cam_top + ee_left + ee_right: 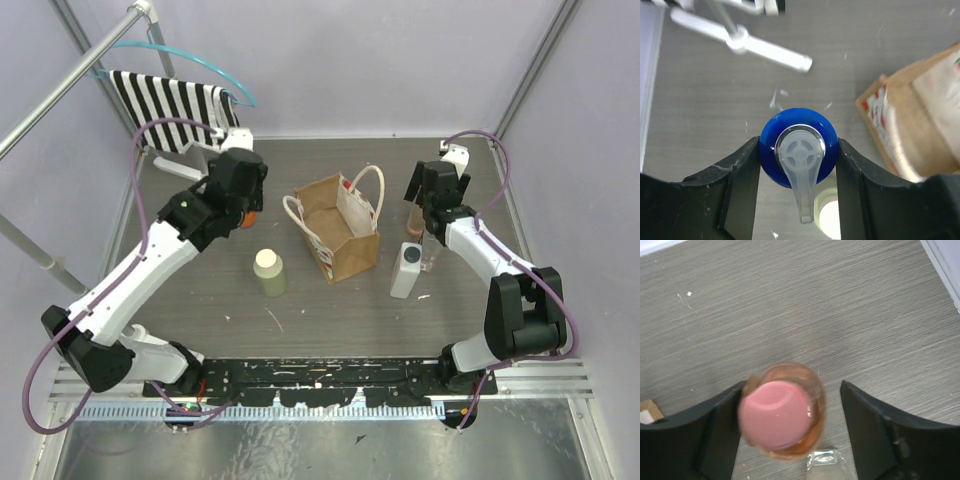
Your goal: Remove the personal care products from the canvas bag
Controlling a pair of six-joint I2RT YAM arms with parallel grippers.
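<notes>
Canvas bag (pixel 338 235) upright mid-table (pixel 330 315), mouth open, only bare lining visible inside. Olive bottle (pixel 269 272) stands left of bag, white flat bottle (pixel 405 270) right. Left gripper (pixel 798 150) clamped on blue bottle (pixel 768 151). Right gripper (pixel 792 390) spread around peach-pink bottle (pixel 780 415), one finger touching, other apart.

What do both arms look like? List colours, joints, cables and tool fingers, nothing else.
The left arm and right arm have white tubular links, black joint housings and black bases. A purple cable loops along each. The left tool and right tool each have two broad matte-black fingers, lightly scuffed on the right one.
</notes>
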